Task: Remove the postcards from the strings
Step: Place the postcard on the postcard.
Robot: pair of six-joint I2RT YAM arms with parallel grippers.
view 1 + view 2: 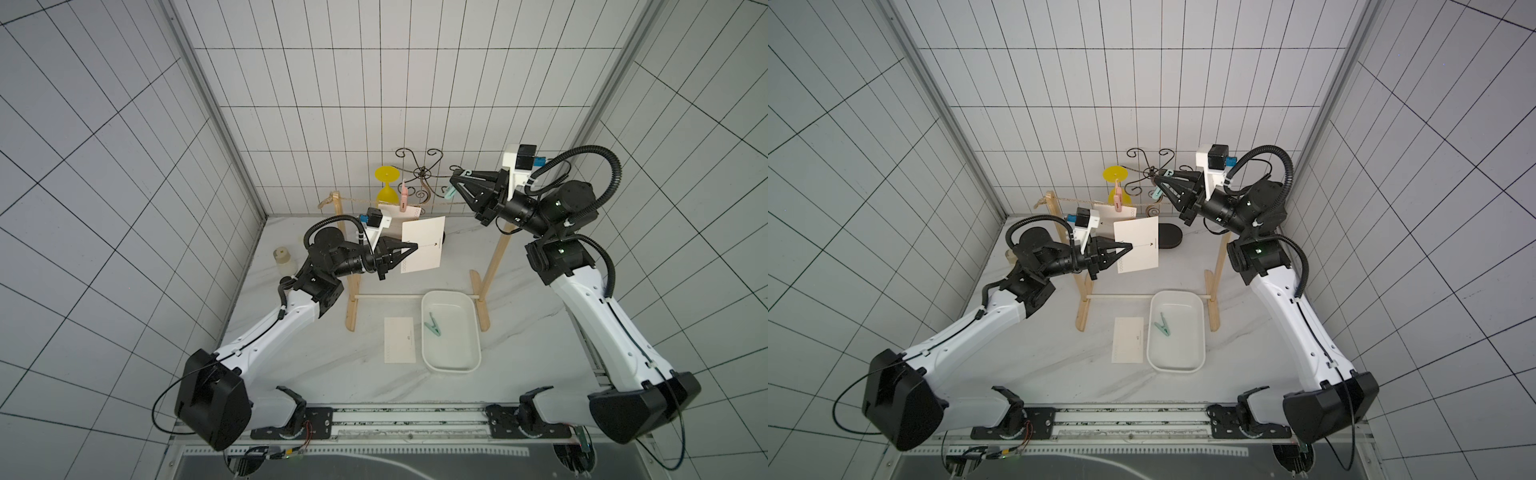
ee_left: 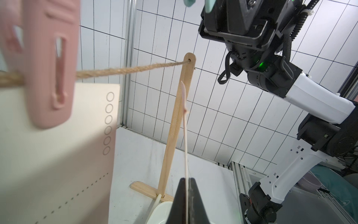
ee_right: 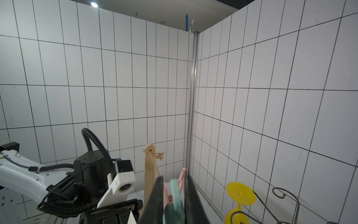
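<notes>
Room: white tiled walls with dark grid lines around a white marble table (image 1: 332, 374).
Loose postcard (image 1: 400, 340): flat on the table, just beside the tray. It has a small dark logo and a row of dots, too small to read.
Tray (image 1: 451, 368): white, with its far end at the dowel (image 1: 390, 296). A teal peg (image 1: 433, 325) lies inside.
Posts (image 1: 496, 253): two, light wood, joined at the feet by the dowel.
Left fingers (image 1: 401, 250): clamped on one edge of the held postcard (image 1: 426, 249), which is tilted in the air between the posts and clear of the string. In the left wrist view it shows edge-on between the fingers. Its dark logo, dotted line and row of circles are too small to read.
String (image 1: 361, 200): tan twine running post to post.
Hung postcard (image 2: 58, 155): on the string under a pink peg (image 2: 48, 67). Six small circles and a dotted line show in the left wrist view. In both top views the left arm's camera hides part of it.
Right fingers (image 3: 155, 197): clamped on the held teal peg (image 3: 175, 194), above the string near the right post.
Behind: yellow goblet (image 1: 388, 183), wire stand (image 1: 419, 166) and dark oval (image 1: 1169, 237), with a bottle (image 1: 284, 259) far left.
</notes>
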